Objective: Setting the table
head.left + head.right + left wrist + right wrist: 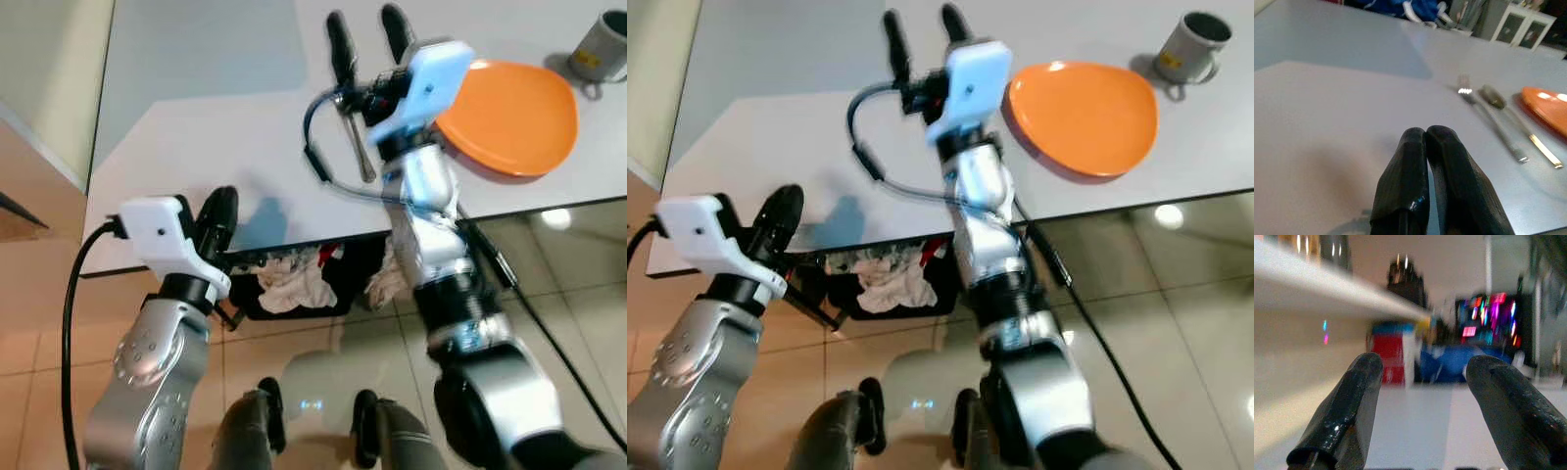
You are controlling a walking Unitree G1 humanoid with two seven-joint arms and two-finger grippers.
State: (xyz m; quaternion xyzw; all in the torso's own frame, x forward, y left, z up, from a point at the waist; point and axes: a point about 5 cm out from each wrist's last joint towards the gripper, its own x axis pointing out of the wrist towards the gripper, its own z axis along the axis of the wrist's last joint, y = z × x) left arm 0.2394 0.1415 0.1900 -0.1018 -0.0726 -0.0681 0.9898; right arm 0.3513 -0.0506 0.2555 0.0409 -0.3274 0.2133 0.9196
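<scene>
An orange plate [509, 117] lies on the white table [216, 127] at the right, with a grey mug [600, 44] behind it. Just left of the plate lie a fork [1488, 122] and a second utensil [1520, 129], side by side. In the eye views my right gripper [367, 37] hovers open above these utensils, holding nothing, and one handle [361, 152] shows beneath the wrist. My left gripper [217, 220] is shut and empty, low over the table's front edge, well left of the cutlery. Its fingertips [1425, 142] press together in the left wrist view.
The table's front edge [294, 245] runs just ahead of my body. A black basket of crumpled cloths [289, 279] sits on the tiled floor beneath it. A wide bare stretch of table lies left of the cutlery.
</scene>
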